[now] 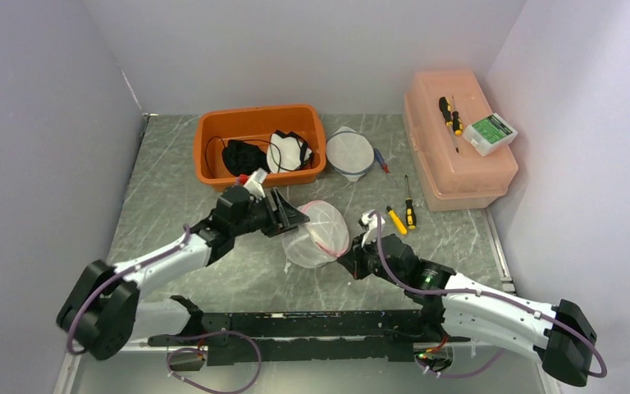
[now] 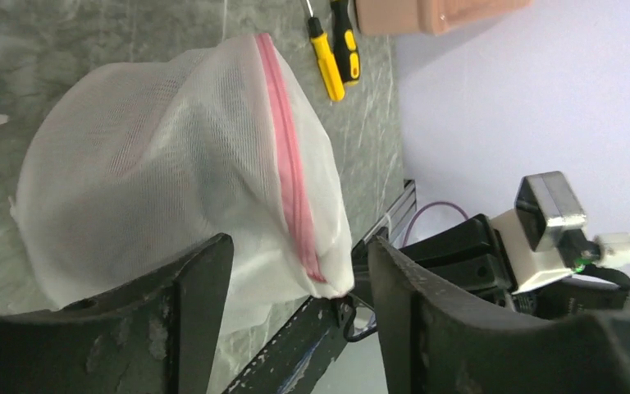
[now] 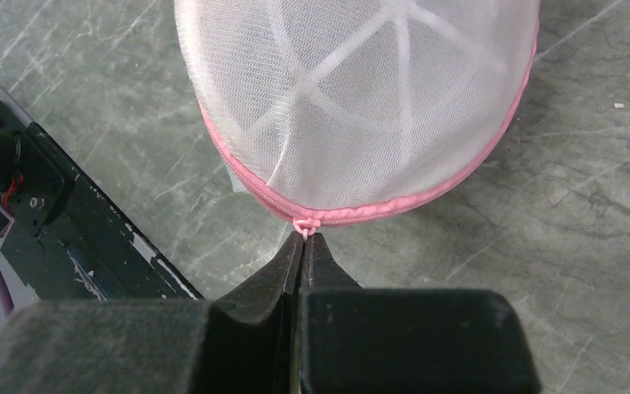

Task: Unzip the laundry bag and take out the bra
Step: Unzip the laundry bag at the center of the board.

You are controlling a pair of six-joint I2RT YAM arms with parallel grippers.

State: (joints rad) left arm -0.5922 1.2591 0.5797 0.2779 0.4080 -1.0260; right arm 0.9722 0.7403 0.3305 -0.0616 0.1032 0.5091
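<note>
**Pull pinched on the right, left tool wide at the bag**

My right tool (image 3: pixel 302 244) is closed tight on the small pink zipper pull (image 3: pixel 304 223). The pull sits at the edge of the laundry bag (image 1: pixel 316 234) nearest that arm, and the bag is in the middle of the tabletop (image 1: pixel 213 271). From the pull, the pink zipper (image 3: pixel 377 211) curves away to both sides along the bag's rim. I judge the unzipping has to follow that rim sideways rather than come straight back toward me.

My left tool (image 2: pixel 299 254) stands wide on the bag's opposite side, with the mesh just ahead of its fingers, and it grips nothing (I'd want it bracing the bag before I drag).

The right wrist view shows the pinch itself. The left wrist view shows the zipper climbing over the dome, which the top view flattens. The zipper looks closed, and I cannot make out the bra through the mesh.
</note>
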